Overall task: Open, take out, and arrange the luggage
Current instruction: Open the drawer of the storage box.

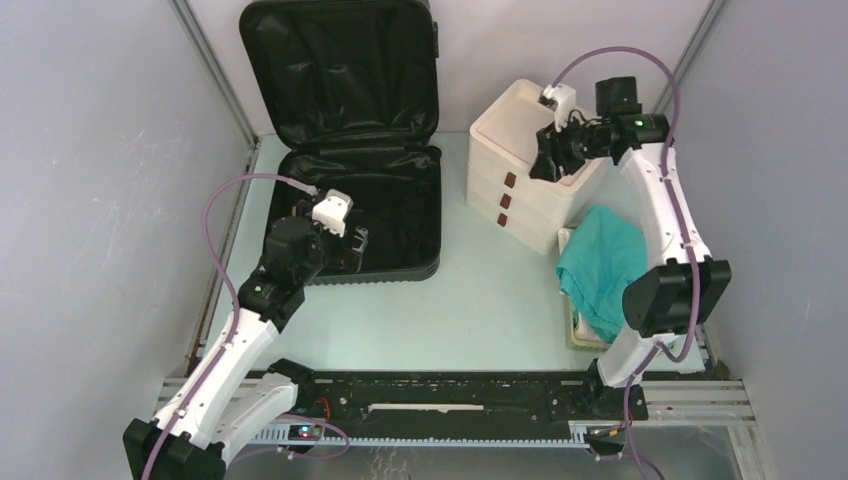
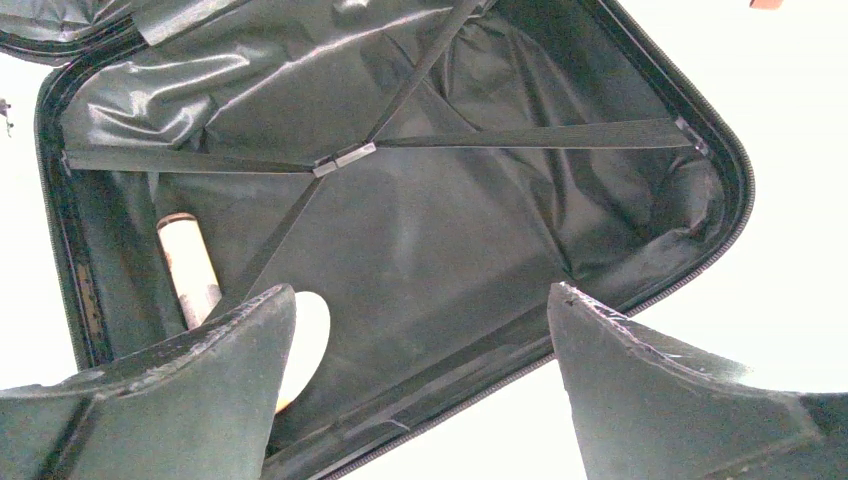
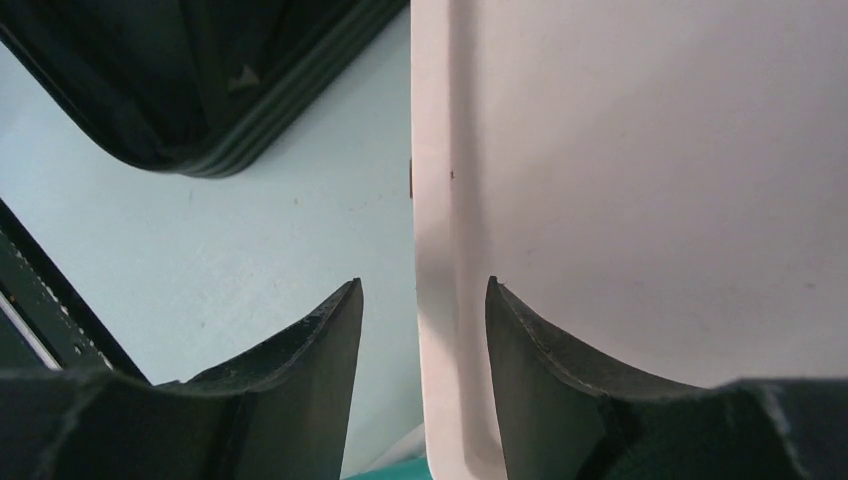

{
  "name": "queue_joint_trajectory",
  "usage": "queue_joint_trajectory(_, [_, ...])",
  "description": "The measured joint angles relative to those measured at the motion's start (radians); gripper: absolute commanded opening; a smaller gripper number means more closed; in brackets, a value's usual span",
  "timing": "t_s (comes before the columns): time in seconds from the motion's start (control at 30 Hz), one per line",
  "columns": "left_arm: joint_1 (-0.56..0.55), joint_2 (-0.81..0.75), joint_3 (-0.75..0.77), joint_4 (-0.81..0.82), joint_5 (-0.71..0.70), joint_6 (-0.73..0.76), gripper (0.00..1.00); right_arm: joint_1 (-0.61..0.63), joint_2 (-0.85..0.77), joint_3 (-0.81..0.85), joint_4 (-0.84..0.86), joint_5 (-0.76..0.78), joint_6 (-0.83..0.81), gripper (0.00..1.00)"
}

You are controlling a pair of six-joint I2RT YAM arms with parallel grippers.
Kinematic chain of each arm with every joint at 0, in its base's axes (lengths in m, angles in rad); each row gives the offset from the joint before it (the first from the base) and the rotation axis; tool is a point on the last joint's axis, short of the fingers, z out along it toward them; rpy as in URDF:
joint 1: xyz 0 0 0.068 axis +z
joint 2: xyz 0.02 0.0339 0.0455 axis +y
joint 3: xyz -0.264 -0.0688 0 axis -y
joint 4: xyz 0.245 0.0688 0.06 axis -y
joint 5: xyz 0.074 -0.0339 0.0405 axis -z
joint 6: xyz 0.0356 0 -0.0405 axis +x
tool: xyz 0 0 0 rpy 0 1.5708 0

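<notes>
- Top external view: the luggage [image 1: 345, 150] stands open at the back left of the surface [image 1: 480, 290]. Its base lies flat and its lid leans upright against the rear wall.
- The left tool [image 1: 350, 250] hovers over the near edge of the base, spread wide and holding nothing.
- Left wrist view: black lining, crossed straps meeting at a buckle [image 2: 343, 160], a pale tube [image 2: 188, 268] by the left wall, and a white rounded object [image 2: 310, 335] partly hidden behind a finger.
- The right tool [image 1: 548, 165] sits at the top of the white three-drawer box [image 1: 520, 190], half spread astride its rim and gripping nothing.
- A teal cloth [image 1: 600, 265] lies draped over the pale yellow basket [image 1: 572, 330], just beside the box.
</notes>
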Motion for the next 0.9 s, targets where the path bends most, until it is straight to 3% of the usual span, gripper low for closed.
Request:
queue_joint_trajectory(0.2, [0.0,0.0,0.0,0.0,0.018,0.0,1.0,0.074,0.044,0.001,-0.032,0.134,-0.006,0.53])
queue_joint_trajectory(0.5, [0.0,0.004,0.0,0.0,0.058,-0.008,1.0,0.12,0.034,-0.019,0.014,0.264,-0.039,0.18])
queue_joint_trajectory(0.67, [0.002,0.057,0.004,0.024,0.226,-0.053,0.95,0.129,0.01,-0.053,0.045,0.283,-0.056,0.02])
queue_joint_trajectory(0.77, [-0.017,0.111,0.006,0.098,0.359,-0.128,0.95,0.121,0.006,-0.059,0.051,0.266,-0.06,0.0])
queue_joint_trajectory(0.9, [-0.167,0.212,0.027,0.261,0.41,-0.217,0.92,0.1,-0.002,-0.072,0.061,0.222,-0.06,0.0])
